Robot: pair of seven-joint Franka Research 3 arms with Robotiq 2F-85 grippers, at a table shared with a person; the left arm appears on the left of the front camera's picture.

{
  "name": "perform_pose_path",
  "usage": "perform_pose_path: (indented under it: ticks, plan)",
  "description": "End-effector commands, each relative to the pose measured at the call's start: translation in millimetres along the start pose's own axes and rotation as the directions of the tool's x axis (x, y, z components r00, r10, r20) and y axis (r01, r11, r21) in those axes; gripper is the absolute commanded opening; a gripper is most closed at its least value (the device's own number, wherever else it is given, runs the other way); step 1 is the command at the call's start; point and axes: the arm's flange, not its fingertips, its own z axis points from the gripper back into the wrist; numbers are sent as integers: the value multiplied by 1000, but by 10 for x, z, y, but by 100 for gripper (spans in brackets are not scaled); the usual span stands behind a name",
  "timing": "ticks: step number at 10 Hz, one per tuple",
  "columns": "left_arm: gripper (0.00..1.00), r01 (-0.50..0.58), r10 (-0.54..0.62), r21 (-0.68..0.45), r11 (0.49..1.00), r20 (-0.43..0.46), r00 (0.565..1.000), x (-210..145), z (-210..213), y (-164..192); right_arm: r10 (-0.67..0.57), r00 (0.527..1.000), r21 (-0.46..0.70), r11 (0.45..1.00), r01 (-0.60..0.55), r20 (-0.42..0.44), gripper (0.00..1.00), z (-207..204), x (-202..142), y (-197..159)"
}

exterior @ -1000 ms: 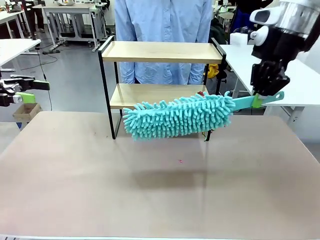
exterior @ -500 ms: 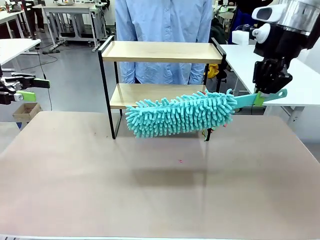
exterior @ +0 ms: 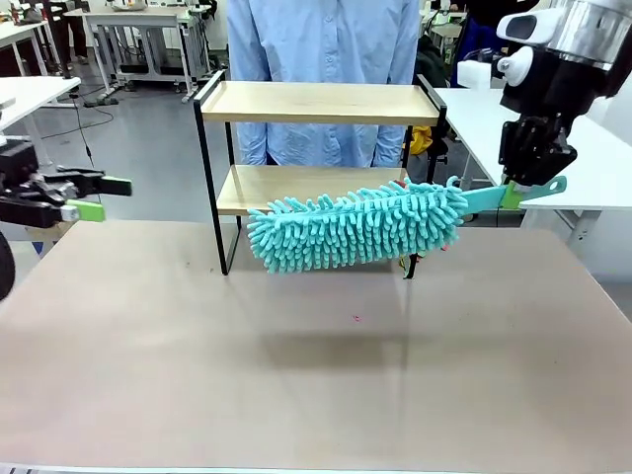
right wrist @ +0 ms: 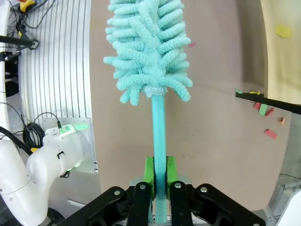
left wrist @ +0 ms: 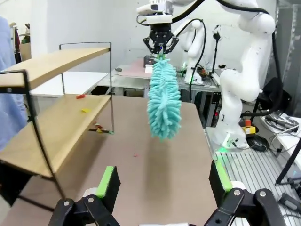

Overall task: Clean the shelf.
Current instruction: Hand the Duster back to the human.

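The shelf (exterior: 316, 103) stands at the table's far edge, a black-framed rack with two light wooden boards. A fluffy teal duster (exterior: 355, 225) hangs in the air in front of its lower board, head pointing left. My right gripper (exterior: 529, 184) is shut on the duster's teal handle (right wrist: 158, 136), to the right of the shelf. In the right wrist view the duster head (right wrist: 148, 52) points away from the right gripper (right wrist: 159, 176). My left gripper (exterior: 97, 197) hovers open at the table's left edge, holding nothing. The left wrist view has the left gripper (left wrist: 164, 181) facing the shelf (left wrist: 51, 122) and duster (left wrist: 163, 103).
A person in a light blue shirt (exterior: 326, 39) stands right behind the shelf. Small red and yellow scraps (right wrist: 265, 110) lie by the shelf's foot, and scraps (left wrist: 84, 110) lie on the lower board. A tiny pink bit (exterior: 356, 318) lies mid-table. White tables (exterior: 602, 158) flank the scene.
My left gripper has moved right, toward the table. The duster rose slightly with the right gripper a second ago and has since held still.
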Motion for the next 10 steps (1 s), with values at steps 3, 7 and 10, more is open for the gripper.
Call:
perform_pose_path:
  ticks: [3, 7, 10]
  plan:
    - [100, -91, 91, -9, 996, 28, 995, -16, -723, -266, 11, 1000, 2, 1000, -11, 15, 13, 12, -33, 20]
    - [100, -83, 82, 36, 996, 40, 996, -198, -1286, -168, 11, 1000, 2, 1000, -11, 15, 13, 12, -33, 20]
    - [100, -87, 85, 46, 995, 36, 996, -339, -1566, -112, 11, 1000, 2, 1000, -11, 15, 13, 12, -33, 20]
